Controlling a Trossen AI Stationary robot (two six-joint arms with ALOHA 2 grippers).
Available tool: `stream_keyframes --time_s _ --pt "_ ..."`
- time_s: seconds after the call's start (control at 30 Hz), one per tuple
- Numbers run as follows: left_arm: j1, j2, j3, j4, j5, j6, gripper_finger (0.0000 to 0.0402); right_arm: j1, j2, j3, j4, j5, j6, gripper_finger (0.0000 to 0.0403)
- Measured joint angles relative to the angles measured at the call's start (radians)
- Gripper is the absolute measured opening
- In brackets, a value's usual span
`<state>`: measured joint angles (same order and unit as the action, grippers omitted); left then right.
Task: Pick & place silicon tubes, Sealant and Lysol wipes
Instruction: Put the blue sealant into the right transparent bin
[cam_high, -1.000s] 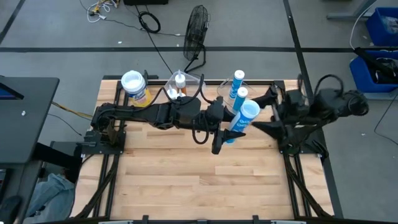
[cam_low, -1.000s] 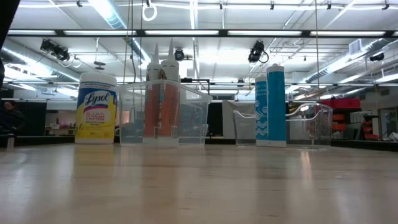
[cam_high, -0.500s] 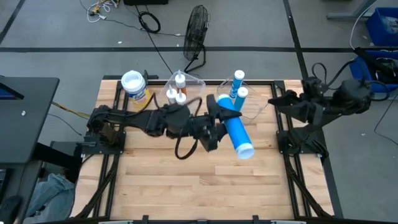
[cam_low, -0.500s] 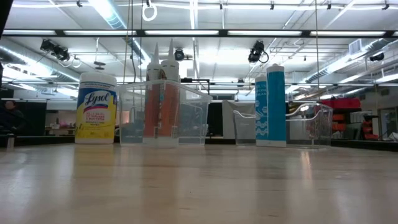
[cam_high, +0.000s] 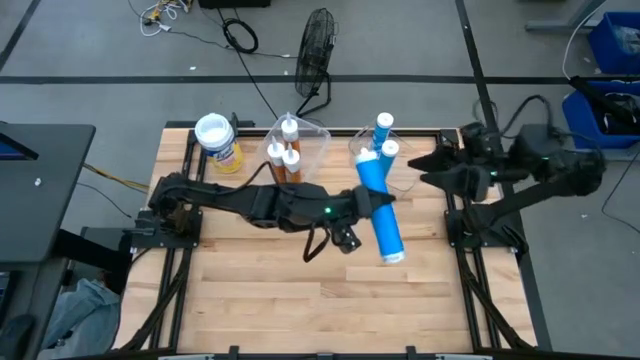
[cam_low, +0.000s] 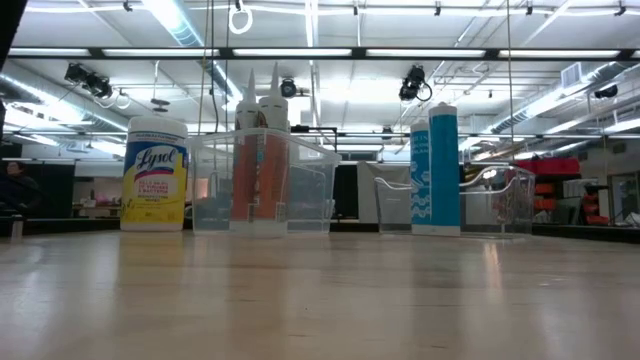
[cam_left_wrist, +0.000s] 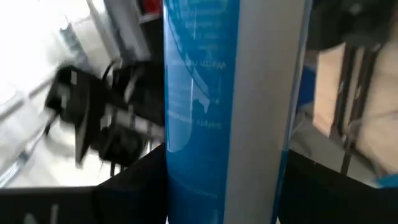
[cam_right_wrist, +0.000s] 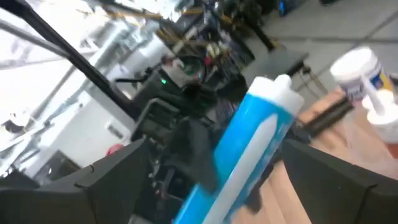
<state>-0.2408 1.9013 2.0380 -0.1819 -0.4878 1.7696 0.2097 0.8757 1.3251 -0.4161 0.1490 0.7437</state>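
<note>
The left tool (cam_high: 366, 206), at frame centre, grips a blue tube (cam_high: 379, 211) with a white cap, lying slanted above the tabletop (cam_high: 300, 290). The right tool (cam_high: 432, 178), at right, stands wide, holding nothing. Two more blue tubes (cam_high: 384, 137) stand upright in a clear bin (cam_low: 500, 205). The yellow, white-lidded Lysol (cam_high: 217, 140) stands at upper left, beside orange tubes (cam_high: 284, 158).

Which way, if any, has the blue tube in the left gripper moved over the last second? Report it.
Yes. In the high view the blue tube, held by the left gripper, has swung away from the clear container of blue tubes toward the table's near side.
</note>
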Motion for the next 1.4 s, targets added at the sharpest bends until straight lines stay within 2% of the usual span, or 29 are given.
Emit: stream_keyframes --time_s 0.17,0.33,0.47,0.63,0.83,1.07,1.2,1.4 --pt "-0.015 0.01 0.0 0.011 0.02 0.019 0.0215 -0.152 0.058 -0.002 -0.037 -0.205 0.035 0.0372" --pt "-0.032 0.013 0.0 0.017 0.021 0.022 0.0215 -0.278 0.123 -0.002 0.004 -0.376 0.053 0.0372" --pt "-0.039 0.013 0.0 0.017 0.022 0.022 0.0215 -0.338 0.19 -0.002 0.121 -0.545 0.094 0.0372" --pt "-0.045 0.013 0.0 0.019 0.022 0.022 0.0215 -0.359 0.268 -0.001 0.209 -0.655 0.141 0.0372" --pt "-0.045 0.013 0.0 0.02 0.007 0.018 0.0215 -0.359 0.313 -0.001 0.281 -0.682 0.161 0.0368" --pt "-0.045 0.013 0.0 0.021 -0.028 0.015 0.0215 -0.359 0.306 -0.001 0.294 -0.684 0.174 0.0337" --pt "-0.045 0.013 0.0 0.023 -0.027 0.015 0.0215 -0.359 0.307 -0.001 0.292 -0.689 0.18 0.0309" --pt "-0.045 0.013 0.0 0.016 -0.025 0.02 0.0215 -0.359 0.307 -0.001 0.285 -0.692 0.188 0.0246"
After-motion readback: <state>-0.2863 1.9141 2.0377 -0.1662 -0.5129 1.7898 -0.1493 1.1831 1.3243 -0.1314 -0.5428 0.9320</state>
